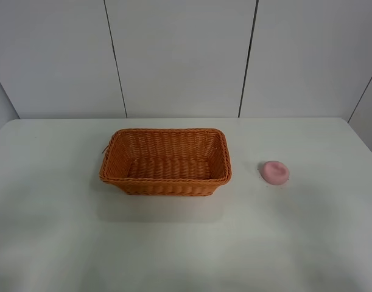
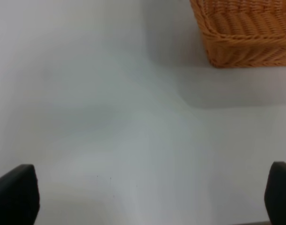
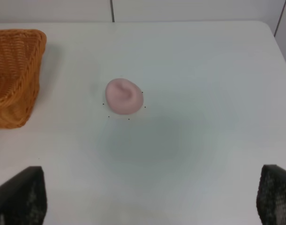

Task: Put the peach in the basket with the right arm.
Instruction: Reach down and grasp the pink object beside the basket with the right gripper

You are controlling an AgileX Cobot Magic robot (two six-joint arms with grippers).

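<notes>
The pale pink peach lies on the white table to the right of the orange-brown wicker basket, which holds nothing. In the right wrist view the peach sits ahead of my right gripper, whose two black fingertips stand wide apart with nothing between them; a corner of the basket shows to one side. My left gripper is open too, over bare table, with the basket's corner ahead of it. Neither arm appears in the exterior high view.
The white table ends at a grey panelled wall behind the basket. Its right edge runs well to the right of the peach. A few tiny dark specks dot the table around the peach.
</notes>
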